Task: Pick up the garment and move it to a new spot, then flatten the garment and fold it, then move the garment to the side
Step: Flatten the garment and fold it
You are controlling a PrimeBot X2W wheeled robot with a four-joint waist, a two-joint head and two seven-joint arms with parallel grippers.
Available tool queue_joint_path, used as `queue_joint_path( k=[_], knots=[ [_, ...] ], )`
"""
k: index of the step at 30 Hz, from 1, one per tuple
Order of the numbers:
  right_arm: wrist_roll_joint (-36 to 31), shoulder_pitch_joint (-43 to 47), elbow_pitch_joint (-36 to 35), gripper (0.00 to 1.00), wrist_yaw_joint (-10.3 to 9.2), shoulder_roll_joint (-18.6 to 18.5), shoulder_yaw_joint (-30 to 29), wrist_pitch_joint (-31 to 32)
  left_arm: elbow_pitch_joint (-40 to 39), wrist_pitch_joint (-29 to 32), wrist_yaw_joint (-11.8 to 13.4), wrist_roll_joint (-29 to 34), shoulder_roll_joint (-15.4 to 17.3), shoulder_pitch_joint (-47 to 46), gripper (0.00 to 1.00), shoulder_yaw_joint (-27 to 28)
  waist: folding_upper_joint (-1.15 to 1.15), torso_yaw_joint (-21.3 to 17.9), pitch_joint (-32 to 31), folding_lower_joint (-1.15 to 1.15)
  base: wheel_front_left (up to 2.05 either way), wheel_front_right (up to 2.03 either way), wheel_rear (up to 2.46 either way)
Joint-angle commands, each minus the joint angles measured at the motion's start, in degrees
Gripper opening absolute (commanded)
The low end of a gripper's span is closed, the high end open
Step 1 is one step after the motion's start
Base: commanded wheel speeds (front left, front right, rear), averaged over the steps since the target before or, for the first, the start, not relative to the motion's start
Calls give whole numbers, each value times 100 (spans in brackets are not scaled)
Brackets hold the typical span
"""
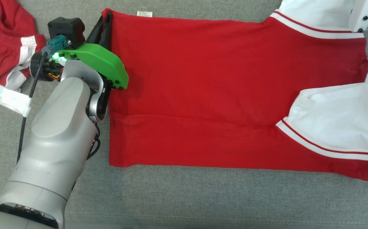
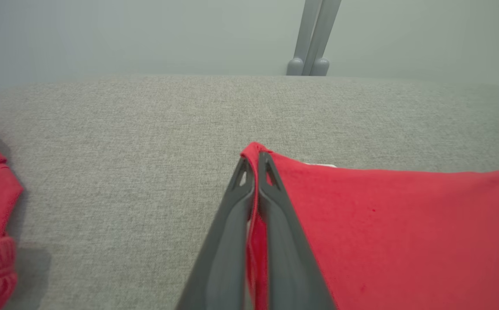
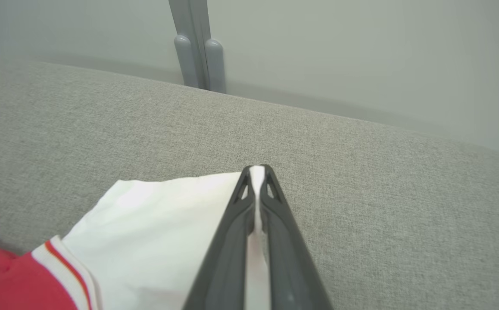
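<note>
At far left a second garment (image 1: 3, 51), red and white, lies crumpled on the grey surface (image 1: 184, 197), apart from the shirt. Just right of it the left gripper (image 2: 254, 162) is pinched tight on the far left corner of the red shirt (image 1: 209, 86), which lies spread flat across the middle with a white label (image 1: 144, 13) at its far edge. At far right the right gripper (image 3: 257, 171) is clamped on the corner of the far sleeve (image 3: 159, 232), and the near sleeve (image 1: 333, 124) lies on the red body.
</note>
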Motion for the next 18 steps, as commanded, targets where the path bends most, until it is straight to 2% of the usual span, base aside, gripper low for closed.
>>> queue_joint_path(
  k=[1, 8, 15, 18],
  knots=[
    [80, 175, 4, 0, -7, 5, 39, -107, 57, -77, -43, 42, 70, 116, 0, -1, 0, -202, -308, 0, 0, 0, 0],
    [545, 825, -335, 0, -7, -106, 218, -182, 124, -264, -295, 213, 248, 436, 0, -251, 0, -348, -703, 0, 0, 0, 0],
    [1026, 1986, -1363, 0, -7, -406, 247, 170, -76, -508, -499, 472, 511, 960, 0, -478, 0, -443, -1010, 0, 0, 0, 0],
    [1213, 2530, -1868, 0, -7, -429, 73, 326, -206, -556, -488, 559, 587, 1175, 0, -477, 0, -470, -1093, 0, 0, 0, 0]
  ],
)
